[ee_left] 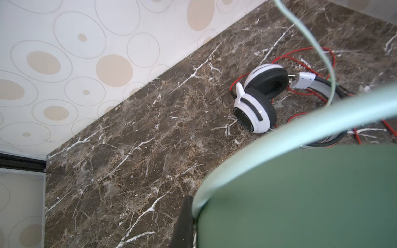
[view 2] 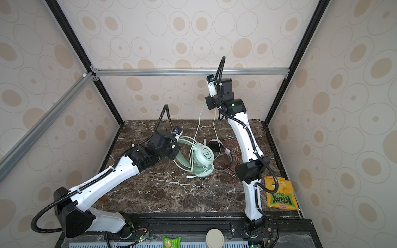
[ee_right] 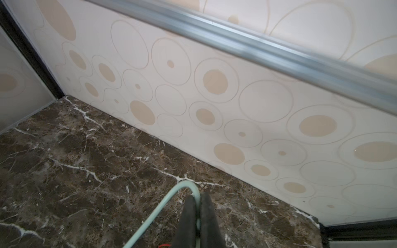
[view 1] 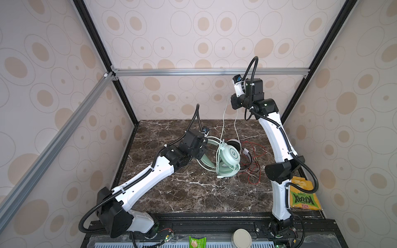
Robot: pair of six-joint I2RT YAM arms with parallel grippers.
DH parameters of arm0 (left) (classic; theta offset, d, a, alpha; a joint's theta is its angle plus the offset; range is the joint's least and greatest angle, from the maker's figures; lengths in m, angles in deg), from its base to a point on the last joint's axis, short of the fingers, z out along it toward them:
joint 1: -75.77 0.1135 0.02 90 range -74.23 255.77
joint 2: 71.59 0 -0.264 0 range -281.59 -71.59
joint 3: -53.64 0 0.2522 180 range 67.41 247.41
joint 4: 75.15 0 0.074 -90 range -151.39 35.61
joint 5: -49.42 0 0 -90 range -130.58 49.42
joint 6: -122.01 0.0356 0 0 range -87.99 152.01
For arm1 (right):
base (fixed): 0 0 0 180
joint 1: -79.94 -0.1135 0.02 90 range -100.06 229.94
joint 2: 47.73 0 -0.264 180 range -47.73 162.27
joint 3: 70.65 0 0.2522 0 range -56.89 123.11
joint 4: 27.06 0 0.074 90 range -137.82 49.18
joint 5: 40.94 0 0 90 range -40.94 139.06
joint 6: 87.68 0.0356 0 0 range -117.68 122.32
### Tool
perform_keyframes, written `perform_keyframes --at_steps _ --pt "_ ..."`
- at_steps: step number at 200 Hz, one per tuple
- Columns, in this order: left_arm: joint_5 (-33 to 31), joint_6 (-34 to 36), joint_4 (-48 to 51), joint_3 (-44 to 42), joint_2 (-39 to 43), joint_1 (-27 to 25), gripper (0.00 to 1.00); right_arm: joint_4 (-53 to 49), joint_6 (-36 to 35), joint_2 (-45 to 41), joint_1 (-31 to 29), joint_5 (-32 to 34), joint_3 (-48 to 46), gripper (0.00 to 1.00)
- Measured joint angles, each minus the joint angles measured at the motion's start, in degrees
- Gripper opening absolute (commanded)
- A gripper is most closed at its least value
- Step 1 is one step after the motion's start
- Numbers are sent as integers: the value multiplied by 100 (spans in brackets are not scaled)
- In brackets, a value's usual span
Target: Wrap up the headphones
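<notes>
Roughly midway: left jaws clamp the green headset, right jaws pinch its part-wound cable aloft; white headset lies unwrapped.

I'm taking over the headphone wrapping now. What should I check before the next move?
1. Left gripper clamped on the mint-green headset by its headband: ok.
2. Right gripper pinching the pale green cable, raised high: ok.
3. Cable fully wound: not ok, a long loop hangs down.
4. Hanging cable clear of the white headset: cannot tell.
5. Red cable tidy: not ok, sprawled loose on the table.
</notes>
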Motion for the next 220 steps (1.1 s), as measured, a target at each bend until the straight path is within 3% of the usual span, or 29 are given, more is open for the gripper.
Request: perform_keyframes --at_steps 50,90,129,181,220 --pt "621 -168 -2 50 391 647 0 33 549 369 24 -1281 -813 0" --pt "728 -597 752 918 367 1067 0 514 1058 428 -17 -2184 -1770 0" --pt "723 -1117 1447 1731 44 1598 0 1633 1613 2 -363 -3034 -3587 0" --pt "715 -1788 1982 1976 -330 2319 0 3696 2990 -1051 -522 -4013 -6446 0" --pt "704 -2205 2135 1917 -507 2474 0 4677 3563 -1676 -599 -4376 -7862 0"
